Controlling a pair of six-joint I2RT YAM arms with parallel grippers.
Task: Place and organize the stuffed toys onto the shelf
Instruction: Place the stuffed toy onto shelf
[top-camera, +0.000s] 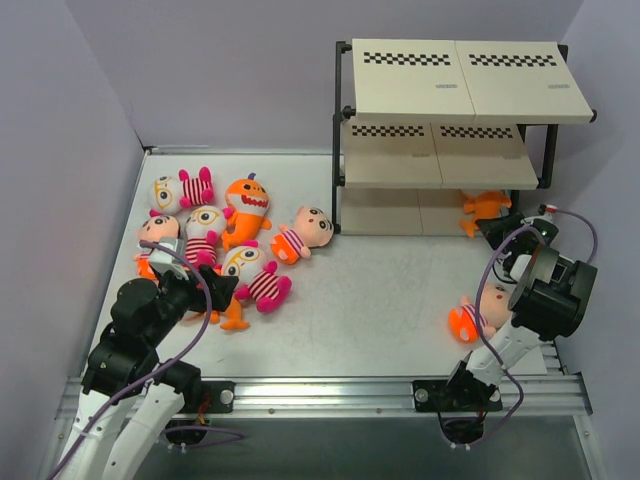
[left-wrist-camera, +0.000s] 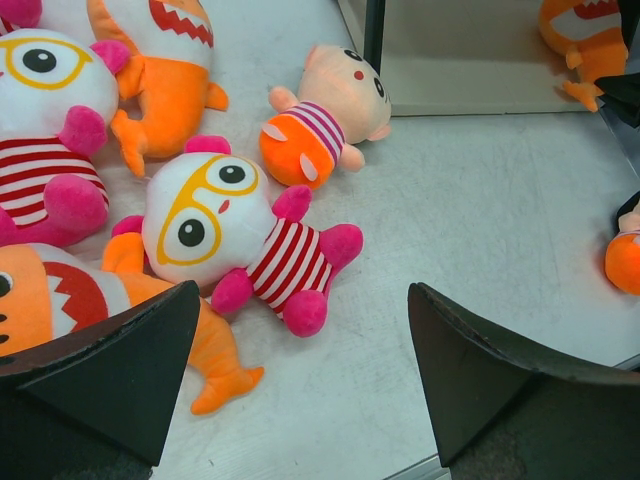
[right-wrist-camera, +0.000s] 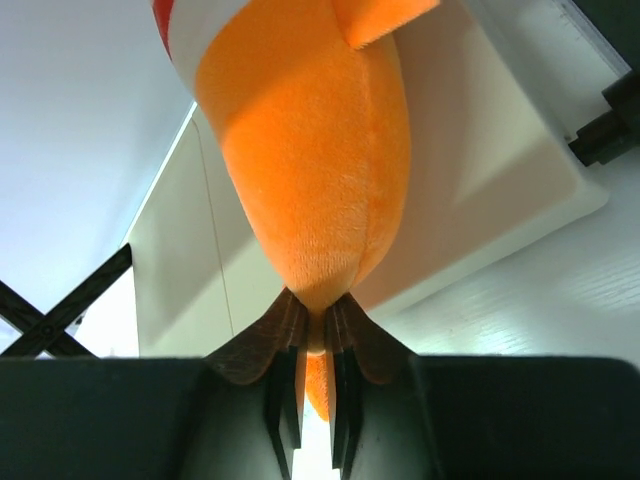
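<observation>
Stuffed toys (top-camera: 203, 232) mostly heaped on the table (top-camera: 380, 300), well left of the shelf (top-camera: 460, 85). One orange shark (top-camera: 483, 208) on the shelf's bottom tier at its right end, half hidden from above by the middle board. In the right wrist view only its belly and tail showing, head cut off at the top edge. Right gripper (right-wrist-camera: 315, 320) just in front of that tier, fingers pinched together on the shark's tail fin. Striped doll (top-camera: 462, 322) on the table in front of the shelf's right end, head partly covered by the right arm. Same doll clipped by the right edge of the left wrist view.

Second shark (top-camera: 232, 315) at the near side of the heap, far left of the shelf, partly masked from above by the left gripper (top-camera: 215, 290). Jaws of that one spread wide, gripping nothing, with a glasses toy (left-wrist-camera: 215, 225) lying ahead of them. Several heap toys cut by the top and left edges of the left wrist view.

Black-and-white checkered strips (top-camera: 407, 59) along the far edges of the shelf boards. Small dark label (top-camera: 447, 87) on each top board, too small to read.
</observation>
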